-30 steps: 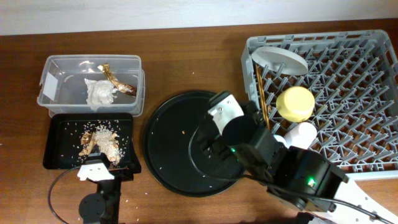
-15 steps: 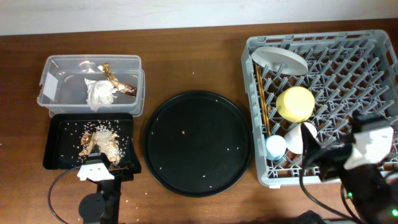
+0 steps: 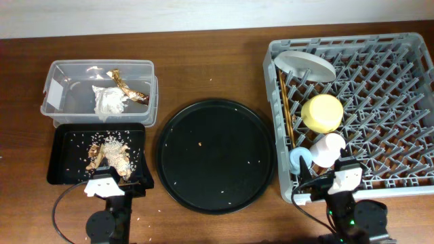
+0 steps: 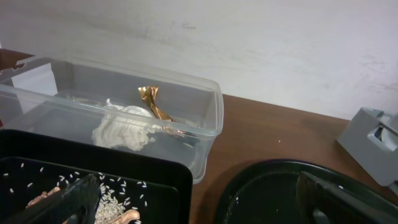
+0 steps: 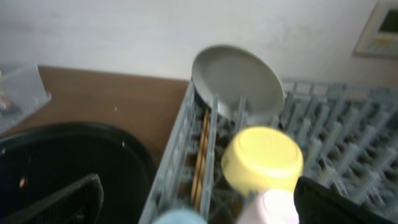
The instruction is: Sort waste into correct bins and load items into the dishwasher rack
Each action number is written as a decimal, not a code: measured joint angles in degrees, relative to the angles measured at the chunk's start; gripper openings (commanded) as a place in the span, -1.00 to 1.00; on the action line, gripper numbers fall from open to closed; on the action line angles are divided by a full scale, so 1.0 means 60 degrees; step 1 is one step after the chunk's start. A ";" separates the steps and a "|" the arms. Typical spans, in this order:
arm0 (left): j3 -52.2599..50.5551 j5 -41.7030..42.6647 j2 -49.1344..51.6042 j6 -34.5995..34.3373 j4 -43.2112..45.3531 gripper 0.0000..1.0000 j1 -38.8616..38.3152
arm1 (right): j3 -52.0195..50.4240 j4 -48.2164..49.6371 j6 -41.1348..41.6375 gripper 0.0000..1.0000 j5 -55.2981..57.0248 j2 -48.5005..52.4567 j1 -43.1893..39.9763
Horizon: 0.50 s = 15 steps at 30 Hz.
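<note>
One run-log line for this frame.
left claw open | right claw open | napkin, wrapper in clear tub | rice scraps in rectangular black tray | plate, chopsticks, bowl, blue cup, pale cup in rack

The dishwasher rack's (image 3: 386, 88) left side is crowded: plate (image 3: 306, 66), chopsticks (image 3: 285, 108), yellow bowl (image 3: 322, 112), pink cup (image 3: 329, 148) and blue cup (image 3: 300, 160) stand close together, while its right-hand pegs are bare. The round black tray (image 3: 224, 129) carries only stray grains (image 3: 201, 144) and is open from above, with bare worktop (image 3: 210, 68) behind it up to the clear tub (image 3: 54, 88).
</note>
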 measured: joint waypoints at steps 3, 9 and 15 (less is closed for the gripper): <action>0.0000 0.0004 0.0000 0.0000 -0.0004 0.98 0.0000 | -0.1290 0.2280 0.0004 0.97 -0.0226 -0.0018 -0.0007; 0.0000 0.0000 0.0000 0.0000 0.0000 0.99 0.0000 | -0.2361 0.3195 0.0000 0.97 -0.0273 -0.0018 -0.0007; 0.0000 0.0000 0.0000 0.0000 0.0000 0.99 0.0000 | -0.2361 0.3122 0.0004 0.97 -0.0273 -0.0018 -0.0007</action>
